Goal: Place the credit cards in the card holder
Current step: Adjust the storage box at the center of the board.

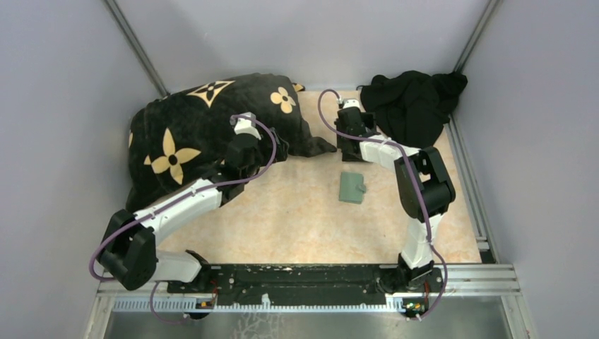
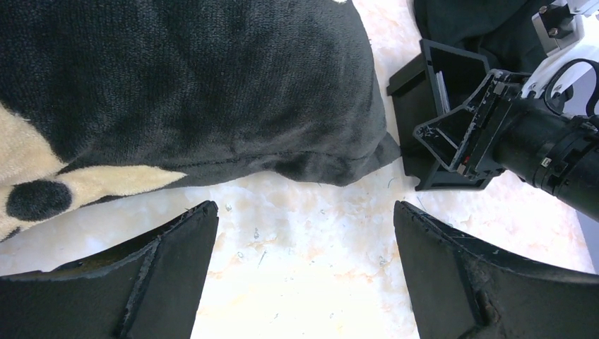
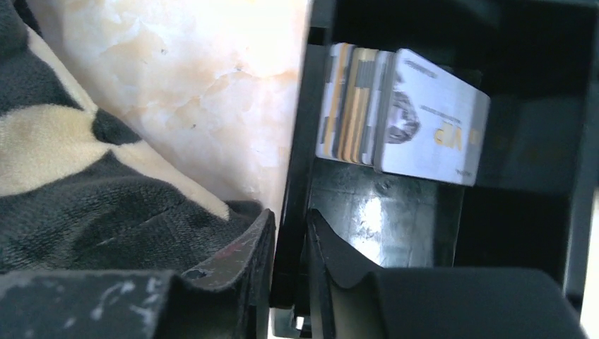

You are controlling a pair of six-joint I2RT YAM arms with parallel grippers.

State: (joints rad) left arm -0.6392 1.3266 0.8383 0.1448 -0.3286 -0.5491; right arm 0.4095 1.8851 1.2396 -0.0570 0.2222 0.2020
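Enclosing grey walls (image 1: pixel 63 106), peach marbled tabletop (image 1: pixel 289 226)

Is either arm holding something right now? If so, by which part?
The right gripper pinches the black box by its side wall; the left gripper is open and empty.

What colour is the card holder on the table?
The card holder is grey-green; the top external view shows it best.

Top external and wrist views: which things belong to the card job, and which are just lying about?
Job: stack of pale thin plastic cards; flat sage-green rectangular card holder; black open-topped box holding the cards.
Lying about: black plush cushion with cream flowers; crumpled black cloth.
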